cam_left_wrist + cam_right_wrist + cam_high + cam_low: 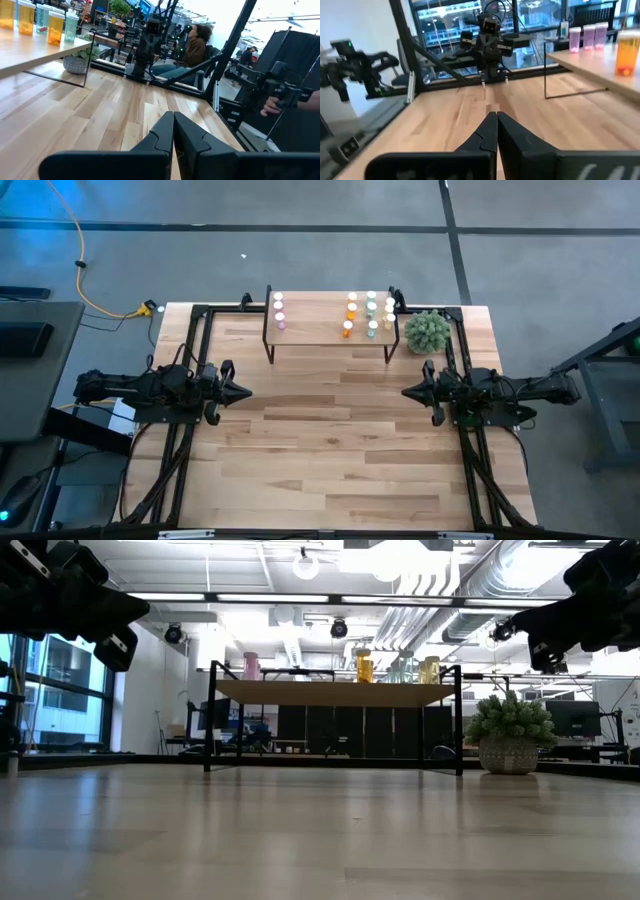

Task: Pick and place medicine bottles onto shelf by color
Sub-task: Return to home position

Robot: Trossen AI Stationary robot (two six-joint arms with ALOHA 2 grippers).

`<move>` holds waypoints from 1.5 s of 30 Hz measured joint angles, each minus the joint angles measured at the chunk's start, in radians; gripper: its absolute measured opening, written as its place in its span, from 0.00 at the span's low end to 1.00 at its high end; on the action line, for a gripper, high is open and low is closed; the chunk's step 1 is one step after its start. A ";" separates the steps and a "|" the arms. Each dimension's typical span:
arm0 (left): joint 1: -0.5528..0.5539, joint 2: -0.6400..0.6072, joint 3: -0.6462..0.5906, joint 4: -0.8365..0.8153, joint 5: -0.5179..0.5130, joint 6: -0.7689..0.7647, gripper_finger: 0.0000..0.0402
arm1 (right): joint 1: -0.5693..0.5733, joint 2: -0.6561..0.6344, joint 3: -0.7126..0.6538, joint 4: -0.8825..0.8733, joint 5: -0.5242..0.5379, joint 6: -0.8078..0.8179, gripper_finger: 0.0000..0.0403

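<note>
Both arms sit drawn back at opposite sides of the surface [330, 450], each pointing inward toward the other across the bare wood. The left jaws hang over the left part of the surface, raised above the wood, clenched with nothing between them; in the left wrist view the two dark tips press together along a single seam. The right jaws mirror them on the right side, just in front of the plant [427, 331], also pressed closed and empty (the right wrist view shows the same tight seam).

The shelf [315, 315] stands at the far edge of the surface, between the two arms' frames and well apart from both jaws. All the medicine bottles [372, 313] in view stand upright on its wooden top. Three pink bottles [279, 312] line up in a column at the left end. At the right end are three more columns side by side: orange bottles [351, 315], then pale green, then a yellowish-white column nearest the plant. The middle of the shelf top is bare.

From the low view the shelf [335, 693] rises on thin black legs, bottles along its top, with the potted plant [510, 730] beside its right leg. Beyond the surface, the left wrist view shows a seated person [195, 47] and, nearer the edge, a hand [272, 104] holding a dark device.
</note>
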 joint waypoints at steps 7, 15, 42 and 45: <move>0.000 0.000 0.000 0.000 0.000 0.000 0.00 | 0.000 0.018 0.000 0.002 0.011 0.018 0.00; 0.000 0.000 0.000 0.000 0.000 0.000 0.00 | 0.000 0.018 0.000 0.002 0.012 0.170 0.00; 0.000 0.000 0.000 0.000 0.000 0.000 0.00 | 0.000 0.018 -0.001 0.003 0.013 0.267 0.00; 0.000 0.000 0.000 0.000 0.000 0.000 0.00 | 0.000 0.018 -0.001 0.003 0.013 0.267 0.00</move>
